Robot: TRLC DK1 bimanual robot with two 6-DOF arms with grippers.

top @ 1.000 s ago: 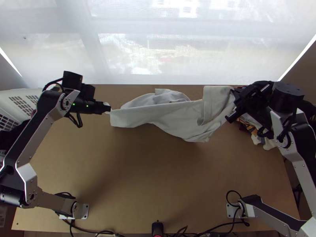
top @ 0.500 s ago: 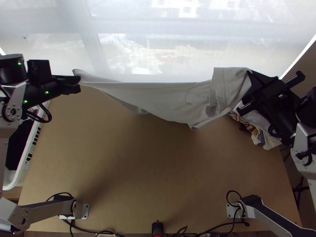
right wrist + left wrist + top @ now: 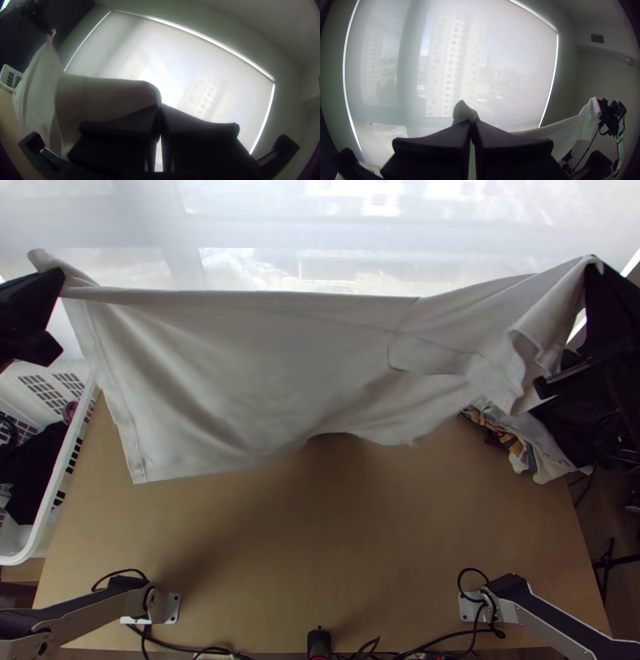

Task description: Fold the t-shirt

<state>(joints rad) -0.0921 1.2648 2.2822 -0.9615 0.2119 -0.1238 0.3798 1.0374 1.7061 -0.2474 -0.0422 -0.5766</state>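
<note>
We're starting at the upper left of the frame, where the left end effector (image 3: 61, 274) is pinching a bunched top corner of the t-shirt (image 3: 232, 364), its fingers closed together. Below it, a white basket (image 3: 38, 537) is sitting beside the bench (image 3: 320, 556). Across the middle, the shirt is hanging opened out above the bench, its top edge drawn nearly straight, its lower edge drooping. We're judging it light, soft and limp, not fragile, so it's probably going to sag or crease wherever nothing is supporting it; we're favouring holds at the outer corners. At the upper right, the right end effector (image 3: 590, 265) is gripping the other corner, also closed, above a clothes pile (image 3: 524, 440).
</note>
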